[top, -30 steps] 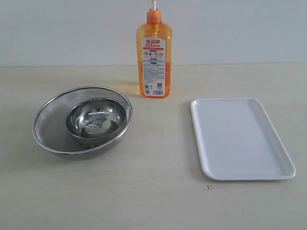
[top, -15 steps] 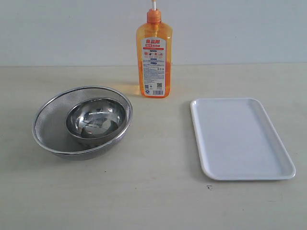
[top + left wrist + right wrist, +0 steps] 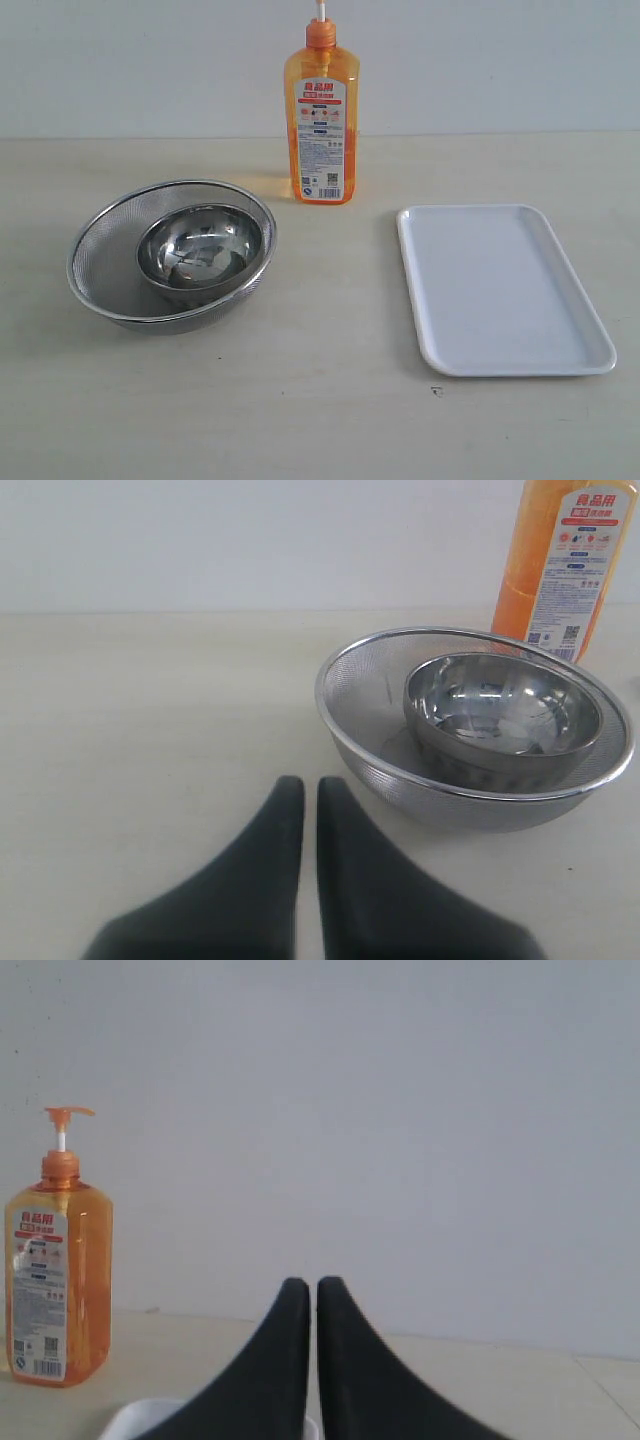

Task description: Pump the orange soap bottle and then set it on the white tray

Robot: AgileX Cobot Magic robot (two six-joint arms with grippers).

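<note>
Orange plastic catches the eye first: the orange soap bottle (image 3: pixel 321 120) stands upright at the back of the pale table (image 3: pixel 320 420), close to the wall, label facing forward and orange liquid filling it to the shoulder; its pump head is cut off at the top of the exterior view, though the right wrist view shows it whole on a white stem. In front of the bottle and to the left sits a mesh strainer (image 3: pixel 100 255); a round steel bowl (image 3: pixel 200 245) rests inside it, its polished inside showing only reflections. To the right lies the white tray (image 3: pixel 500 290), flat on the table, its whole glossy floor on show; the bottle stands apart from it, beyond its back-left corner. Open table runs between strainer and tray, and a broad strip lies along the front; the tray's right rim comes close to the edge of the exterior view. The left gripper (image 3: pixel 302 800) is over open table near the strainer, its two dark fingers drawn together with only a thin slit between them, gripping nothing; the right gripper (image 3: pixel 303 1295) is closed the same way, a corner of the tray showing beneath it, touching nothing.
</note>
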